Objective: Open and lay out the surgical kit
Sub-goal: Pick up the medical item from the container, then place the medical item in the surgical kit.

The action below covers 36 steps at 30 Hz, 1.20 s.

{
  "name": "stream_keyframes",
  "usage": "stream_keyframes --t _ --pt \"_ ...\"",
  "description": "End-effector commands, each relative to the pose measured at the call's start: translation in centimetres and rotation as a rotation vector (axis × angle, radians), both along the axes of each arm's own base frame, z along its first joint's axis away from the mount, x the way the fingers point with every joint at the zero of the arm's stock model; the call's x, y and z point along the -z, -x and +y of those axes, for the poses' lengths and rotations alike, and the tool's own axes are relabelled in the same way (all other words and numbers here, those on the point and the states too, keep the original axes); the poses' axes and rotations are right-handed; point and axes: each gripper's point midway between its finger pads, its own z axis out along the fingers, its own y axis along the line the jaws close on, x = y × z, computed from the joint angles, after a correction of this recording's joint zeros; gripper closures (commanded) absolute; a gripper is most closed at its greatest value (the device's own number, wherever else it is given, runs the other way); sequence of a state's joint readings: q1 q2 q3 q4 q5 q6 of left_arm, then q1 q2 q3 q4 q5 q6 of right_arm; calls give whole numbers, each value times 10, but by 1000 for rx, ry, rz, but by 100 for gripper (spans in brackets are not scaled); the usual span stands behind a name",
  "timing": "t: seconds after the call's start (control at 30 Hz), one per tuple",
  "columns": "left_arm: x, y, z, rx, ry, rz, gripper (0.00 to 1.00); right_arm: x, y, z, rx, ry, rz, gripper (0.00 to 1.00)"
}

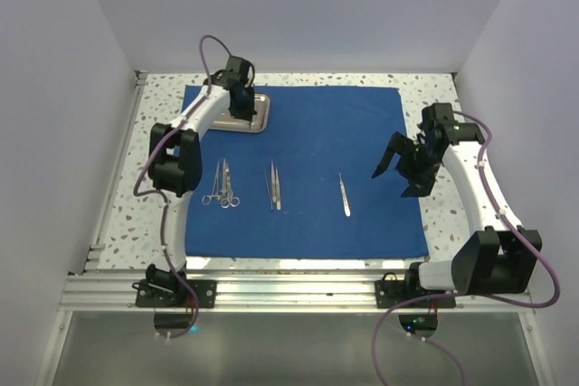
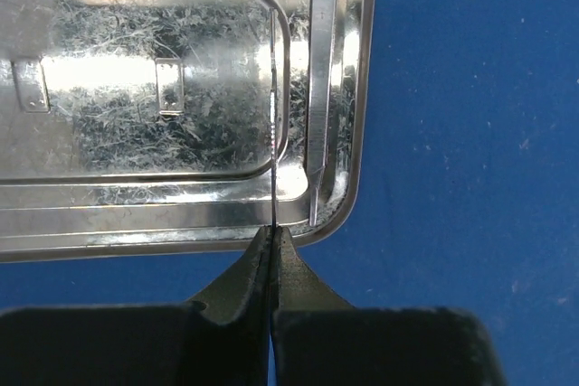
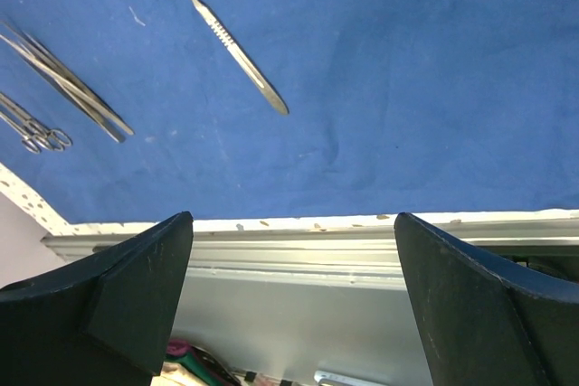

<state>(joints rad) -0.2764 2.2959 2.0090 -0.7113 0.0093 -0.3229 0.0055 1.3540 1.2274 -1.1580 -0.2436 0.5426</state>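
Cloth [image 1: 362, 133] spread and most instruments [image 1: 272, 185] laid out, the left gripper [image 2: 271, 232] pinches a thin tool [image 2: 273, 115] in the tray [image 2: 136, 223], while the right gripper [image 3: 291, 223] hangs wide open, empty.

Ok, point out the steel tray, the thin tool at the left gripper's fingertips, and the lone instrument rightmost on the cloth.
steel tray [image 2: 136, 228]: left wrist view, near rim.
thin tool [image 2: 273, 133]: left wrist view, serrated edge, mid-length.
lone instrument [image 3: 226, 38]: right wrist view, ribbed grip.

On the cloth [image 1: 362, 133], the tray [image 1: 260, 121] lies behind scissors [image 1: 222, 187] and tweezers [image 1: 273, 187].
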Motion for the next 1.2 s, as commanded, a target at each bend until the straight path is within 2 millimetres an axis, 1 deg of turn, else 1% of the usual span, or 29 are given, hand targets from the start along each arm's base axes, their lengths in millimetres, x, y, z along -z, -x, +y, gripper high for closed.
stream_keyframes --t 0.0,0.1,0.13,0.17,0.2,0.23,0.3,0.33,0.37,0.4,0.43,0.47,0.5,0.53,0.6,0.63,0.7,0.73,0.8,0.83,0.87,0.9,0.93,1.0,1.03,1.1,1.17 --pt "-28 4 -5 2 52 -37 100 -9 2 7 -4 -45 -37 3" --pt "-40 6 -11 5 94 -57 100 -9 6 7 -8 -47 -39 2" --pt "-50 9 -15 12 116 -72 100 -9 7 7 -9 -47 -38 2" --pt "-58 8 -21 8 142 -95 100 -9 8 8 -9 -50 -39 2" --pt "-63 10 -24 8 162 -104 100 -10 10 9 -9 -55 -42 3" --pt "-74 16 -35 9 214 -117 100 -11 12 9 -8 -57 -45 3" --pt "-84 25 -50 13 272 -130 100 -12 15 9 -4 -59 -46 2" --pt "-93 32 -59 -4 313 -142 100 -13 16 10 -2 -62 -50 2" --pt "-97 42 -78 21 321 -145 100 -15 18 10 2 -64 -52 2" --pt "-101 48 -87 25 318 -147 100 -18 20 10 1 -65 -63 2" --pt "-108 52 -92 -8 299 -161 100 -19 21 10 3 -65 -64 3" --pt "-111 67 -115 23 304 -158 100 -20 24 10 4 -64 -58 2" --pt "-112 74 -124 22 313 -153 100 -23 26 10 3 -64 -68 2" --pt "-111 91 -144 23 338 -137 100 -25 28 11 3 -68 -71 2" --pt "-108 108 -160 13 364 -116 100 -28 32 12 1 -74 -71 2" --pt "-102 127 -177 11 388 -95 100 -30 35 12 4 -78 -77 2" --pt "-96 145 -192 12 410 -71 100 -32 41 13 3 -84 -70 2" --pt "-88 159 -204 1 413 -69 100 -34 45 13 0 -85 -78 2" --pt "-77 171 -213 -8 404 -54 100 -32 53 12 -1 -81 -61 2" --pt "-65 177 -216 -39 400 -25 100 -31 55 13 -4 -79 -56 2" --pt "-59 186 -223 -38 401 -3 100 -31 61 13 -11 -77 -56 2" --pt "-52 191 -225 -53 400 18 100 -28 65 14 -19 -74 -44 2" --pt "-41 201 -232 -60 409 57 100 -26 69 14 -23 -69 -39 2" --pt "-33 210 -241 -52 429 88 100 -23 76 14 -40 -58 -27 2" --pt "-28 219 -249 -35 445 116 100 -22 77 15 -48 -54 -27 2" --pt "-25 229 -259 -13 460 152 100 -20 81 15 -63 -40 -20 2" --pt "-25 240 -263 -19 460 180 100 -20 81 16 -77 -33 -22 2"
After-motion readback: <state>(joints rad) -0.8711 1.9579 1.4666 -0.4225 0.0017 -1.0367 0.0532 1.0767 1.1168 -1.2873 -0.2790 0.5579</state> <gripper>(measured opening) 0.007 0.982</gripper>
